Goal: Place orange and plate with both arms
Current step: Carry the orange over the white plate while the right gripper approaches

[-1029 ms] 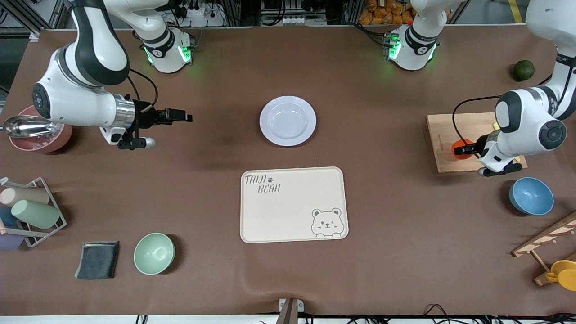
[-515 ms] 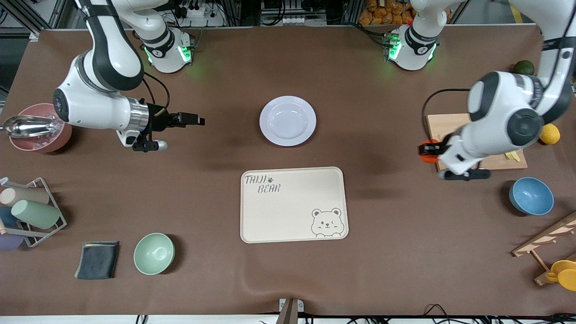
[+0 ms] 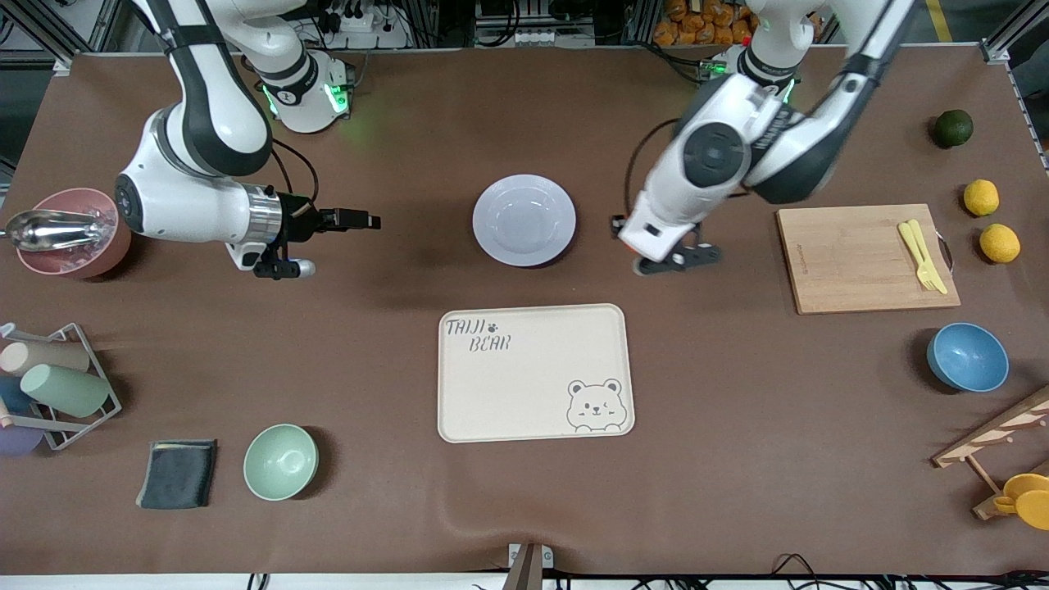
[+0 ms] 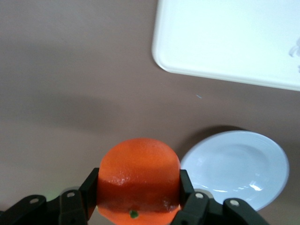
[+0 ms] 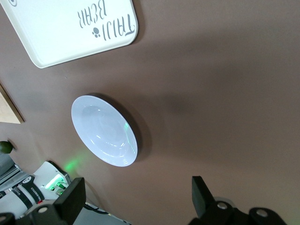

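Your left gripper (image 4: 138, 208) has the orange (image 4: 139, 178) clamped between its fingers, up in the air just beside the plate (image 3: 524, 220).

You can see in the left wrist view that the orange fills the gap between the two black fingers (image 4: 89, 190), over bare table at the plate's edge on the left arm's end. The plate lies flat on the brown table (image 3: 393, 492), with the cream bear tray (image 3: 534, 373) nearer the front camera and nothing on either. Your right gripper (image 3: 354, 219) hangs over the table toward the right arm's end, well apart from the plate, its jaws spread wide and holding nothing. The cutting board (image 3: 860, 258) carries only a yellow fork (image 3: 922, 256) and knife.
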`<state>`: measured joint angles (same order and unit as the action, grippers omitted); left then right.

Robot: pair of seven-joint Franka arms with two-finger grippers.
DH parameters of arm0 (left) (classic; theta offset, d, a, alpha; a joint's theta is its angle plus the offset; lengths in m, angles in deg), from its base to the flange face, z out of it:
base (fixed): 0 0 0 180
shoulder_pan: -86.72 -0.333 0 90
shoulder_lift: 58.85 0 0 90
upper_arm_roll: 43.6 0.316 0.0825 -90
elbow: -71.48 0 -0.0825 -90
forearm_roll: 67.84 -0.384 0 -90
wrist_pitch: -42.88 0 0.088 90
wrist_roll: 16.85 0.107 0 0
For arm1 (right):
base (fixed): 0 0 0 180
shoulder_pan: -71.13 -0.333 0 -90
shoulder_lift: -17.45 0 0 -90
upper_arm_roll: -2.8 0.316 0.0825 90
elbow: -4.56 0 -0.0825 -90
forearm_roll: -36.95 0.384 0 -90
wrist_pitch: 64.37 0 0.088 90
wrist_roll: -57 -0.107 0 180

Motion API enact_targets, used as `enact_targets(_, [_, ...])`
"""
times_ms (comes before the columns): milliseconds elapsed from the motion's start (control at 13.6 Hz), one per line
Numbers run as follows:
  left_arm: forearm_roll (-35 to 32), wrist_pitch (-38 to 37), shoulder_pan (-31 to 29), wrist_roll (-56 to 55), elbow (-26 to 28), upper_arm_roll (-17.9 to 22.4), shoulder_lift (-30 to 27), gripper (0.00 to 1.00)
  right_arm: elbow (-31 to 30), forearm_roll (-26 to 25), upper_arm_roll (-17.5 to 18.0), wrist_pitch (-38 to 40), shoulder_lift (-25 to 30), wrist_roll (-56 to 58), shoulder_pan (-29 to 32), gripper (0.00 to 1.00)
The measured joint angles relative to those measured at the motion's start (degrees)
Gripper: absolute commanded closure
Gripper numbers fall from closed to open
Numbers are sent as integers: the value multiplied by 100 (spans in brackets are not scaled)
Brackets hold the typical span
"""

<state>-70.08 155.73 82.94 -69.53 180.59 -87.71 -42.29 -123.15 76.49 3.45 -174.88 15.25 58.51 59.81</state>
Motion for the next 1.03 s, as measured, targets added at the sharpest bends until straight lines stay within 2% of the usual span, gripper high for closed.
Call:
enact_targets(147, [-1,218,492,-747,-129,10,353,92,-101,46,0,0,0,104,-6,0])
enact_targets(294, [-110,276,890,-1287,-367,49,789,91,-297,325,1,-16,1,428,-10,0])
enact_targets(515, [-458,407,1474,-2151,-890,179,1582,90,-677,563,1,-401,0,862,-130,0])
enact_targets(809, [-608,525,2315,-2743,-1570,722,2361,90,-830,986,9,-734,-113,942,-585,0])
enact_targets(1029, [-608,879,2944,-3105,-1622,1221,2612,82,-845,1754,4,-771,-522,1751,-620,0])
